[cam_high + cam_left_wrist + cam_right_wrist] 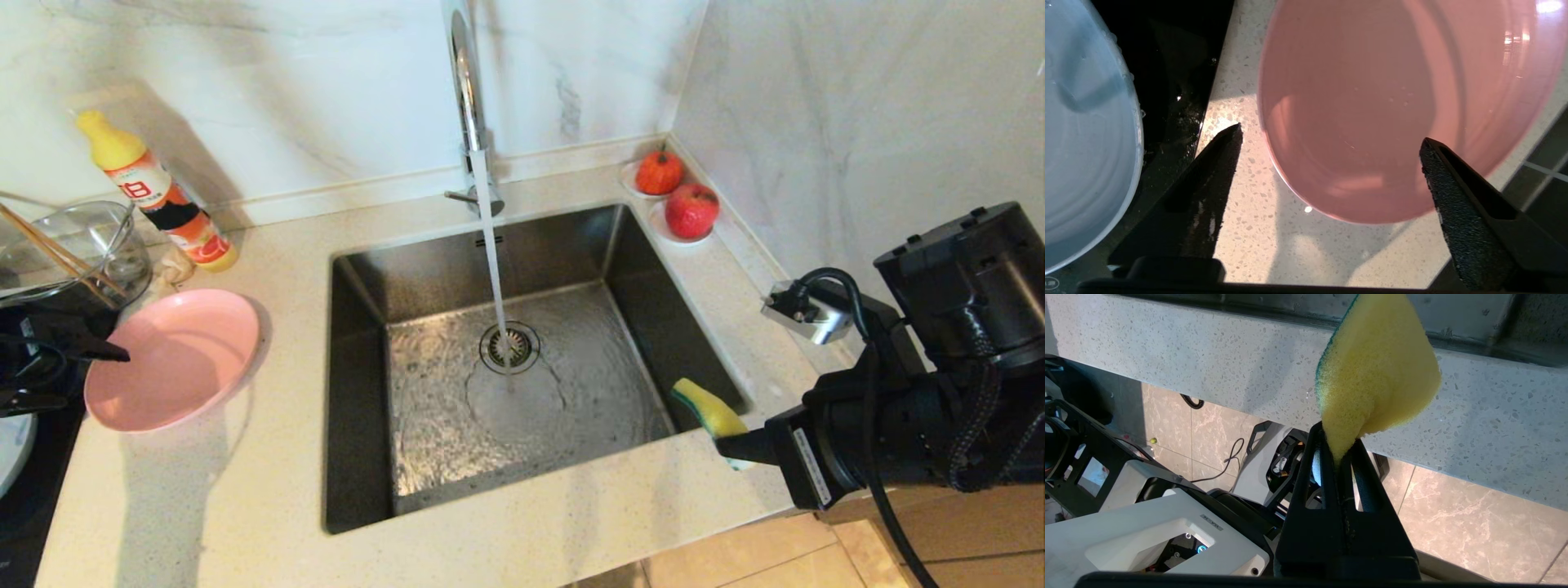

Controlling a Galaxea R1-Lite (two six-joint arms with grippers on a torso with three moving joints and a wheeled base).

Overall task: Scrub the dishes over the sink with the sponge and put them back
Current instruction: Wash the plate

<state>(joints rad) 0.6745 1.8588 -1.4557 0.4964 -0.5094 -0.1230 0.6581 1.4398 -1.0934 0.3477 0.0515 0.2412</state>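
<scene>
The square brushed-steel sink (424,392) is taking a thin stream of water from the tall chrome faucet (467,98), and the water is rippling around the round drain strainer (509,347). The speckled stone counter (245,506) is carrying the pink plate (171,358), shallow, round and glossy, lying flat left of the basin. The light blue plate (1086,155) is resting just beside it on a black glossy surface (1175,81). The left gripper (1331,143) is hanging over the pink plate's near rim, jaws spread wide and gripping nothing. The right gripper (1340,455) is pinching the soft yellow sponge (1378,367), green-edged, tightly at the sink's front right corner.
</scene>
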